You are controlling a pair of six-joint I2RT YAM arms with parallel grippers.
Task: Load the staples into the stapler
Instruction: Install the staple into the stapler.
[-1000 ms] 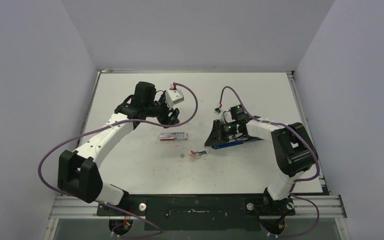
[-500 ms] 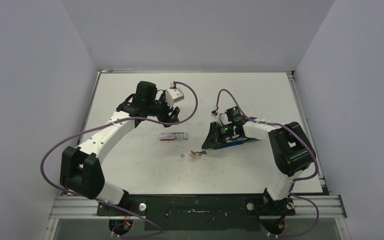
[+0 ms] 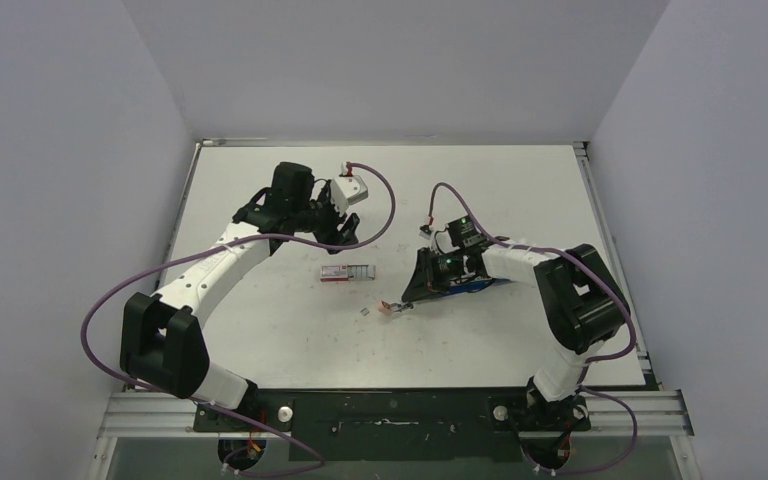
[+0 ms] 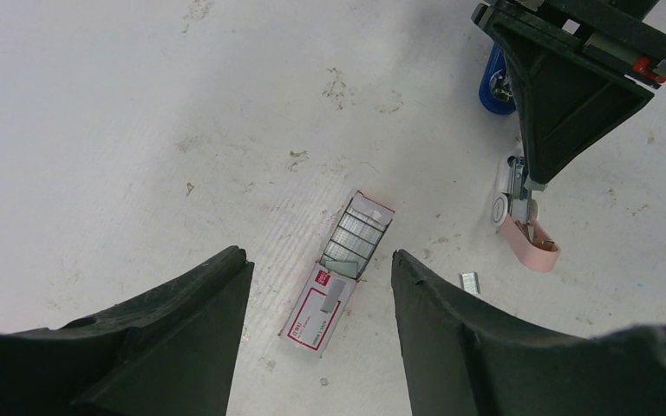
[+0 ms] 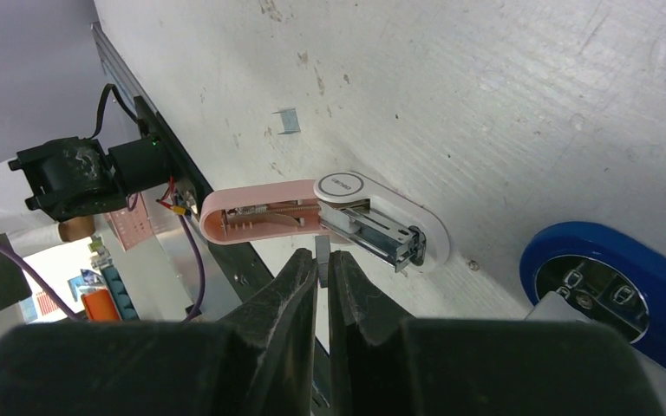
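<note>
Bare table [image 3: 290, 340] ran wide along the near side and at the far end; the staple box [image 4: 338, 273] lay alone mid-table, room on every side, and the left gripper [image 4: 319, 256] hung raised near it, fingers spread; the right side was crowded: the right gripper [image 5: 322, 257], pinched on a staple strip [image 5: 322, 243], sat over the pink-and-white piece [image 5: 251, 217], the blue stapler [image 5: 650, 260] just beside, a loose staple bit [image 5: 288, 121] near the pink end; walls [image 3: 390, 70] shut in three sides.

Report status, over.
Left gripper open above red-and-white cardboard staple box. Right gripper shut on short grey staple strip, near open pink-and-white stapler. No obstruction seen.
</note>
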